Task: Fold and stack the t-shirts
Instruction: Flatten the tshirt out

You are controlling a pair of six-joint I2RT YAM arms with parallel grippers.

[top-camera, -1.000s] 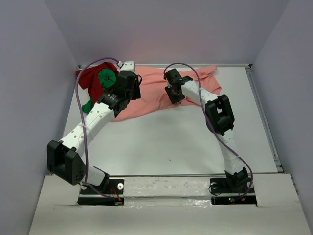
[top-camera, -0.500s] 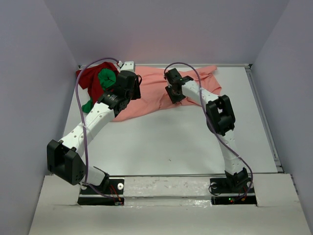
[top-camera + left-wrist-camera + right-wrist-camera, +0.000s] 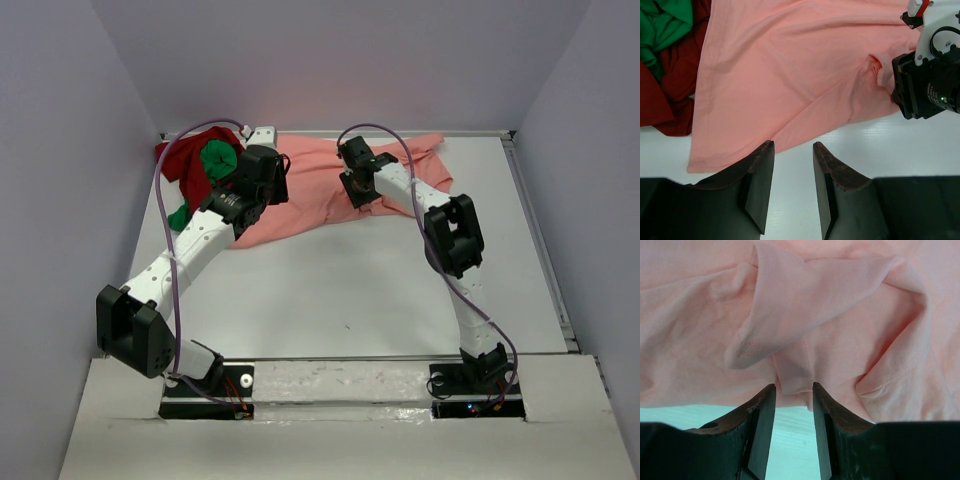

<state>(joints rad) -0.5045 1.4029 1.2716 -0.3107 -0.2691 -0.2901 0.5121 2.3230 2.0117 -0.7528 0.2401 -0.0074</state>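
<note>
Top view: the salmon-pink t-shirt (image 3: 315, 200) lies spread and rumpled along the far edge of the white surface (image 3: 350, 280), around 12 o'clock. The dark red t-shirt (image 3: 180, 165) is heaped at 10 o'clock with the green t-shirt (image 3: 215, 160) bunched on top of it. The left end effector (image 3: 280, 180) hangs over the pink cloth's 9 o'clock side and the right end effector (image 3: 358, 193) over its middle.

Left wrist view: the left end effector (image 3: 792, 145) stands partly open with nothing in it, bare surface (image 3: 792, 200) showing between its fingers. The pink t-shirt's (image 3: 790, 65) hem runs just beyond the tips at 12 o'clock. The green (image 3: 665, 25) and dark red (image 3: 675, 75) cloth sit at 10 o'clock, and the right arm (image 3: 927, 85) at 2 o'clock.

Right wrist view: the right end effector (image 3: 793, 385) is also partly open. A small fold of the pink t-shirt's (image 3: 815, 300) edge lies between its tips, not pinched, and the surface (image 3: 790, 440) shows below it at 6 o'clock.
</note>
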